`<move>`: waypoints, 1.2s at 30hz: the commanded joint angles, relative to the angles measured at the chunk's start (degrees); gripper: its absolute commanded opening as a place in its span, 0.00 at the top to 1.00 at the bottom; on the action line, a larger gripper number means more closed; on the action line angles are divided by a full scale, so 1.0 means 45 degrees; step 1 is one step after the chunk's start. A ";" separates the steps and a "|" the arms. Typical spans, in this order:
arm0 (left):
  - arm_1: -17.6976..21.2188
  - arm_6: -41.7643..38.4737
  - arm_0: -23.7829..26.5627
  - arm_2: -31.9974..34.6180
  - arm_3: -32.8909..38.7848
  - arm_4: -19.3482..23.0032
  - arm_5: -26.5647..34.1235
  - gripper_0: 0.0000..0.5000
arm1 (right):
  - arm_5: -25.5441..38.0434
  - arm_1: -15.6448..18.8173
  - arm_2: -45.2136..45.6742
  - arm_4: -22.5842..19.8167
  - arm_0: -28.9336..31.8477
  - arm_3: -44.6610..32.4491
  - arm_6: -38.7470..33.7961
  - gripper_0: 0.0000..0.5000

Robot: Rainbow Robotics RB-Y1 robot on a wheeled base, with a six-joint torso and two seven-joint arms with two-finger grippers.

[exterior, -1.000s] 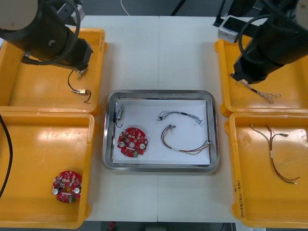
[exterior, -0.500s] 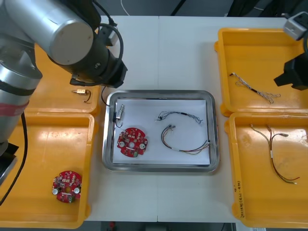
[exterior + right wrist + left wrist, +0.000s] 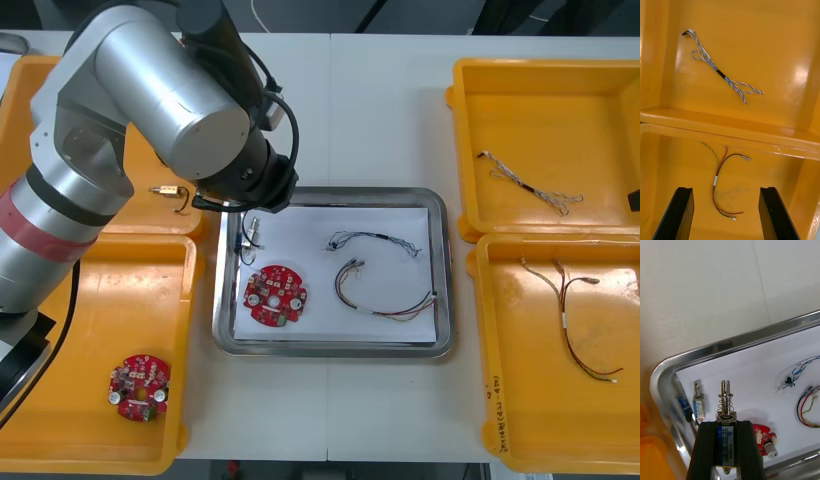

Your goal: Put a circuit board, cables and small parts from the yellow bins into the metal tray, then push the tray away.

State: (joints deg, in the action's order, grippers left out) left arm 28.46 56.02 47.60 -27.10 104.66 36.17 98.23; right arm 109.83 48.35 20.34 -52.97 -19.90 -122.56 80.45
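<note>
My left gripper (image 3: 726, 438) is shut on a small metal part (image 3: 726, 401) with a spring, held above the metal tray's (image 3: 440, 330) corner nearest the left bins. In the front view the left arm's wrist (image 3: 245, 170) covers that corner. Just beside the fingers another small metal part (image 3: 699, 405) lies in the tray. A round red circuit board (image 3: 274, 295), a blue and white cable (image 3: 375, 240) and a red and yellow cable (image 3: 385, 298) also lie inside. My right gripper (image 3: 725, 213) is open above the near right yellow bin (image 3: 490, 400), over a red and yellow cable (image 3: 720, 176).
The far left bin (image 3: 40, 200) holds a small metal part (image 3: 170, 192). A second circuit board (image 3: 140, 387) lies in the near left bin (image 3: 60, 300). The far right bin (image 3: 600, 90) holds a blue and white cable (image 3: 530, 185). Bare table lies beyond the tray.
The left arm swung right from the far left bin to the tray's corner, carrying the small part. The right arm drew back to the right, off the far right bin.
</note>
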 commanded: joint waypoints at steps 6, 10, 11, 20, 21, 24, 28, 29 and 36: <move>-0.0348 -0.1843 0.0047 -0.1244 -0.0991 -0.0480 -0.1380 1.00 | 0.0038 0.0409 0.1104 -0.0261 0.1413 -0.0655 -0.0866 0.00; -0.0348 -0.1862 0.0047 -0.1517 -0.1206 -0.0500 -0.1458 1.00 | 0.0038 0.0135 0.1612 -0.0280 0.1804 -0.0655 -0.0964 0.00; -0.0348 -0.1882 0.0028 -0.1634 -0.1284 -0.0519 -0.1536 1.00 | 0.0038 0.0057 0.1768 -0.0300 0.1921 -0.0655 -0.1003 0.00; -0.0348 -0.2038 0.0028 -0.2279 -0.2007 -0.0636 -0.2025 1.00 | 0.0038 -0.0275 0.2139 -0.0065 0.2390 -0.0655 -0.1257 0.00; -0.0348 -0.2058 0.0028 -0.2338 -0.2105 -0.0636 -0.2142 1.00 | 0.0038 -0.0334 0.2159 -0.0007 0.2409 -0.0655 -0.1257 0.00; -0.0348 -0.2116 0.0028 -0.2591 -0.2319 -0.0773 -0.2396 1.00 | 0.0038 -0.0509 0.2198 0.0169 0.2429 -0.0655 -0.1335 0.00; -0.0348 -0.2214 0.0028 -0.2787 -0.2515 -0.0812 -0.2689 1.00 | 0.0038 -0.0627 0.2159 0.0345 0.2448 -0.0655 -0.1374 0.00; -0.0348 -0.2234 0.0028 -0.2806 -0.2515 -0.0793 -0.2689 1.00 | 0.0038 -0.0627 0.2139 0.0345 0.2448 -0.0655 -0.1374 0.00; -0.0348 -0.2487 0.0028 -0.3060 -0.2515 -0.0714 -0.2923 0.99 | 0.0038 -0.0724 0.2159 0.0306 0.2624 -0.0674 -0.1393 0.00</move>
State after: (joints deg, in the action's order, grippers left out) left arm 28.05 49.10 47.60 -39.65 92.97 33.04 86.08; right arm 109.83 45.92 28.28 -51.95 -9.26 -123.73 77.73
